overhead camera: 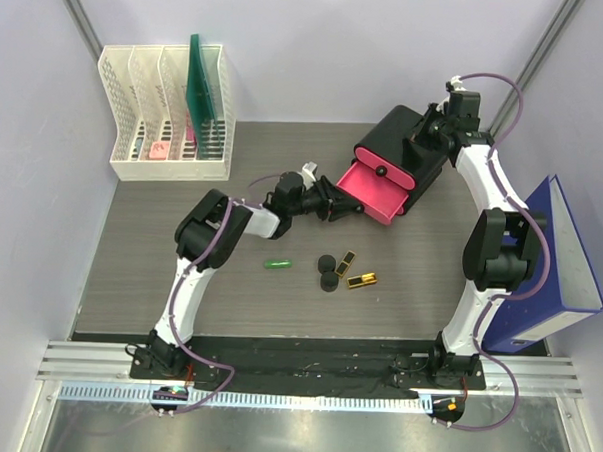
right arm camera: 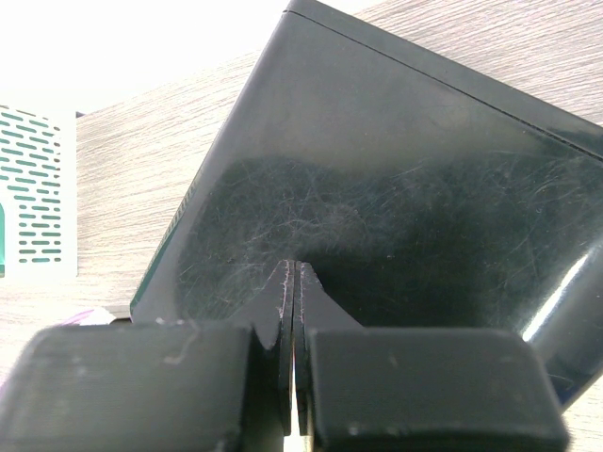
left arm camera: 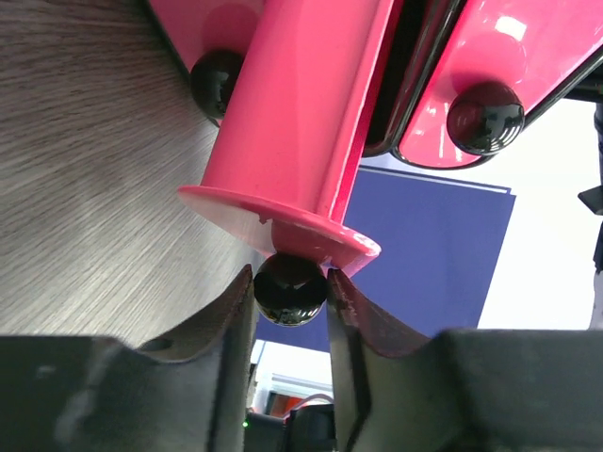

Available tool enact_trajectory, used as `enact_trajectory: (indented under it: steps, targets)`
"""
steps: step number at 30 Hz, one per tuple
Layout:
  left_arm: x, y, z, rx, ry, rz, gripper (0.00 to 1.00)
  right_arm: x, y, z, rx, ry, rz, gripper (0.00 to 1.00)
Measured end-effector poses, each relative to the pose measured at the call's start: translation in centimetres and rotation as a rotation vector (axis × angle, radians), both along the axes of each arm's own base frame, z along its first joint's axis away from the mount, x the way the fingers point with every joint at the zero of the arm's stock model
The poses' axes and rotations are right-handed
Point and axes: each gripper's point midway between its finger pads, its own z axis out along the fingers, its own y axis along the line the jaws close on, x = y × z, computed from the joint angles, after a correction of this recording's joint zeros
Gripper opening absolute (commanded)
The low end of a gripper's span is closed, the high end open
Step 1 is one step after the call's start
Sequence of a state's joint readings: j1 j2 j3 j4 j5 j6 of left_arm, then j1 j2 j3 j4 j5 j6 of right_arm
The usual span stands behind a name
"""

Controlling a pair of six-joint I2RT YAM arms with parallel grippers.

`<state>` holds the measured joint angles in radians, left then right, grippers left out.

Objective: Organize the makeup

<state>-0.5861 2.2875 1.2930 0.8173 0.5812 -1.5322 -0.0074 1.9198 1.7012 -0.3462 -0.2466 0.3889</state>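
Observation:
The black box (overhead camera: pixel 400 140) with pink drawer fronts stands at the back right, its lower drawer (overhead camera: pixel 371 191) pulled out. My left gripper (overhead camera: pixel 334 203) is around that drawer's black knob (left arm camera: pixel 290 287), with a finger on each side of it. My right gripper (overhead camera: pixel 424 134) is shut and empty, its tips (right arm camera: pixel 295 266) against the box's black top (right arm camera: pixel 396 179). On the table lie a slim green tube (overhead camera: pixel 277 264), two black round compacts (overhead camera: pixel 326 263) (overhead camera: pixel 329 281) and two gold-black sticks (overhead camera: pixel 347 260) (overhead camera: pixel 361 281). The beige bottles and the orange tube are out of view.
A white file organizer (overhead camera: pixel 167 100) stands at the back left with a green board (overhead camera: pixel 203 82) and a small pink block (overhead camera: pixel 160 150) in it. A blue binder (overhead camera: pixel 555 257) leans at the right edge, close to the right arm.

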Motion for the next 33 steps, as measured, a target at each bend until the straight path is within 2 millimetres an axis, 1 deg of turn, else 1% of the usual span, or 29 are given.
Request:
enact_trajectory:
  steps: [2, 3, 4, 6, 8, 10, 12, 18, 19, 21, 22, 24, 28, 30, 33]
  targets:
    - [0.0, 0.0, 0.0, 0.009, -0.014, -0.004, 0.5, 0.0, 0.0, 0.0, 0.0, 0.0, 0.0, 0.01]
    - [-0.1, 0.0, -0.1, 0.017, -0.018, -0.009, 0.6, 0.0, 0.0, 0.0, 0.0, 0.0, 0.0, 0.01]
    - [-0.2, 0.1, -0.2, 0.027, -0.024, -0.014, 0.64, 0.0, 0.0, 0.0, 0.0, -0.001, 0.001, 0.01]
    - [-0.3, 0.1, -0.4, 0.041, -0.037, -0.026, 0.69, 0.0, 0.0, 0.0, 0.001, 0.0, 0.001, 0.01]
    - [-0.5, 0.3, -0.3, 0.061, -0.053, -0.04, 0.7, 0.0, 0.0, 0.0, 0.001, -0.001, 0.002, 0.01]
    - [-0.9, 0.4, 0.2, 0.087, -0.085, -0.065, 0.71, 0.0, 0.1, 0.0, 0.002, -0.001, 0.003, 0.01]
    - [-1.3, 0.6, 1.2, 0.117, -0.124, -0.088, 0.71, 0.0, 0.1, 0.0, 0.002, -0.001, 0.003, 0.01]
    - [-2.8, 1.8, 6.7, 0.231, -0.324, -0.168, 0.72, 0.0, 0.1, 0.0, 0.002, -0.001, 0.003, 0.01]
    - [-3.1, 2.1, 7.4, 0.253, -0.352, -0.178, 0.72, 0.0, 0.1, 0.0, 0.002, 0.0, 0.003, 0.01]
    - [-3.7, 2.8, 7.9, 0.315, -0.392, -0.201, 0.73, 0.0, 0.1, 0.0, 0.002, 0.0, 0.004, 0.01]
    - [-4.2, 3.3, 7.9, 0.36, -0.407, -0.219, 0.73, 0.0, 0.1, 0.0, 0.002, 0.0, 0.004, 0.01]
    - [-4.8, 4.1, 7.1, 0.445, -0.431, -0.243, 0.75, 0.0, 0.1, 0.0, 0.002, 0.0, 0.004, 0.01]
    - [-6.7, 6.1, 3.2, 0.679, -0.431, -0.323, 0.78, 0.0, 0.1, -0.1, 0.002, -0.001, 0.004, 0.01]
    - [-8.5, 7.2, 0.9, 0.801, -0.416, -0.391, 0.79, 0.0, 0.1, -0.1, 0.003, -0.002, 0.005, 0.01]
    - [-10.2, 8.5, -0.9, 0.927, -0.414, -0.457, 0.8, 0.0, 0.1, -0.1, 0.004, -0.003, 0.006, 0.01]
